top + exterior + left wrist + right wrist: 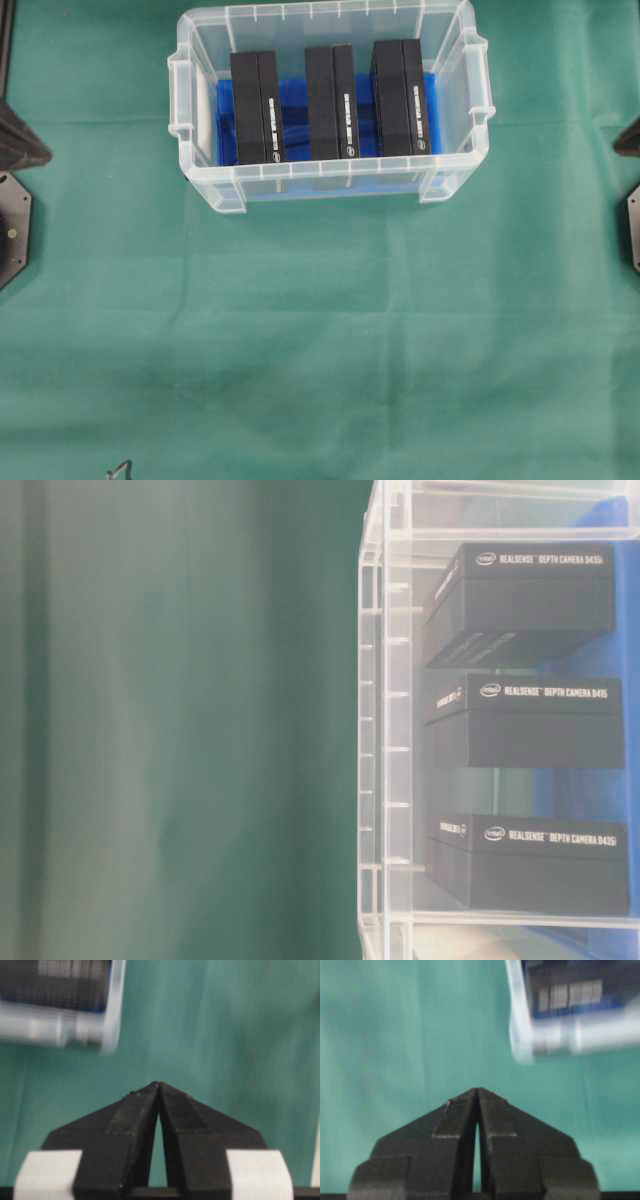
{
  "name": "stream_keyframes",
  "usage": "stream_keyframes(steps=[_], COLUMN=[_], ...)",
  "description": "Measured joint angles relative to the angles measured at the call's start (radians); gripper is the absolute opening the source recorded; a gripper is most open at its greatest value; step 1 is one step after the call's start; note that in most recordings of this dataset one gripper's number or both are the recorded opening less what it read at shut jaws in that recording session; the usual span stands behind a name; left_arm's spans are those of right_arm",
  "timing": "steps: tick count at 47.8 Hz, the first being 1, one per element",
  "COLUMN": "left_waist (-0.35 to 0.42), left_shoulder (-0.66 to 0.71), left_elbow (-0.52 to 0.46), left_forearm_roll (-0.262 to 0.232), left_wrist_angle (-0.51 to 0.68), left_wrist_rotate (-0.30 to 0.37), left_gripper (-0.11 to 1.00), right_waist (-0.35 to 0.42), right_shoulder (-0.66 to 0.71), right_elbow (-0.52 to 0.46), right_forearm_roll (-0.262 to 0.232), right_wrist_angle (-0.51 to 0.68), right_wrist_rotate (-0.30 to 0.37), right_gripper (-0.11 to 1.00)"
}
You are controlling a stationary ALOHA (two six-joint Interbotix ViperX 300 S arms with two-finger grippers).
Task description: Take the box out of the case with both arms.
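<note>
The case is a clear plastic bin with a blue lining, standing at the back middle of the green cloth. Three black boxes stand on edge side by side in it: left, middle, right. The table-level view shows the case wall and white lettering on the boxes. My left gripper is shut and empty over bare cloth, with the case corner ahead to its left. My right gripper is shut and empty too, the case corner ahead to its right.
Green cloth covers the table in front of the case. Black parts of the left arm and right arm show at the side edges of the overhead view, well away from the case.
</note>
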Motion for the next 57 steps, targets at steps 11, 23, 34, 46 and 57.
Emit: stream_keyframes(steps=[11, 23, 34, 46, 57], left_waist=[-0.014, -0.017, -0.017, -0.015, -0.017], left_shoulder=[0.1, 0.126, 0.121, 0.118, 0.101], left_elbow=[-0.067, -0.087, -0.087, -0.087, -0.081], left_forearm_roll=[-0.008, -0.005, 0.002, 0.003, 0.008], left_wrist_angle=[0.31, 0.348, 0.348, 0.353, 0.354], left_wrist_rotate=[-0.003, -0.071, -0.364, -0.936, -1.224], left_gripper=[0.02, 0.02, 0.02, 0.02, 0.02], right_waist=[0.0, 0.0, 0.0, 0.0, 0.0], right_shoulder=[0.074, 0.078, 0.091, 0.112, 0.14], right_elbow=[-0.048, -0.051, -0.052, -0.052, -0.052], right_forearm_roll=[0.0, -0.005, -0.009, -0.037, -0.038], right_wrist_angle=[0.293, 0.256, 0.25, 0.247, 0.229], right_wrist_rotate=[-0.002, 0.054, 0.321, 0.719, 1.0], right_gripper=[0.02, 0.02, 0.02, 0.02, 0.02])
